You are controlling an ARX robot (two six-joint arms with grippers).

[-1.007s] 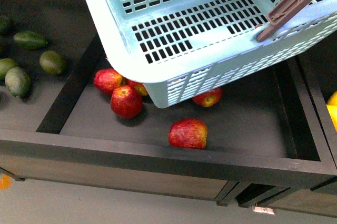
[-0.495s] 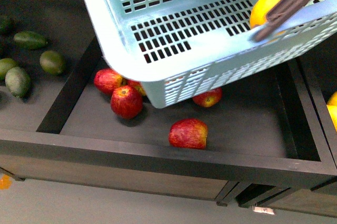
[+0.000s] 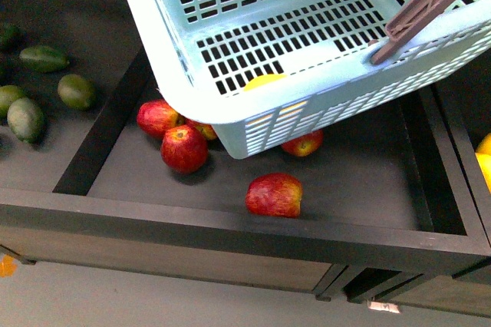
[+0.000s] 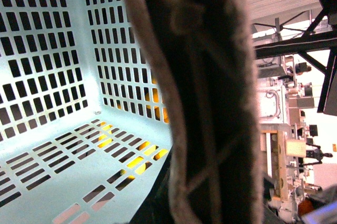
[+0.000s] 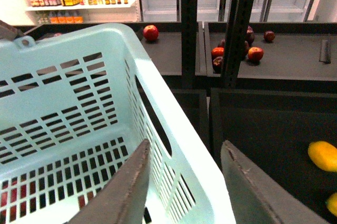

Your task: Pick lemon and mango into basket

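Right gripper (image 5: 185,150): fingers (image 5: 126,192) spread wide apart. Left gripper at the basket's brown handle.

Black tray (image 3: 230,223), centre frame: five red apples (image 3: 274,195), one alone lower centre, three clustered left, one mid-frame. Left compartment (image 3: 46,166): several green fruits (image 3: 77,90). Grey floor (image 3: 153,300), bottom edge.

You have one basket (image 3: 153,35), carrying one brown handle (image 3: 430,4). Inside the basket you see one yellow fruit (image 3: 263,80). Under the basket you count four red apples (image 3: 274,195), plus one reddish fruit (image 3: 203,129) half hidden by its corner. Left of the basket, four green fruits (image 3: 77,90) show clearly. Right of the basket, two orange-yellow fruits (image 3: 484,167) are cut by the frame edge.
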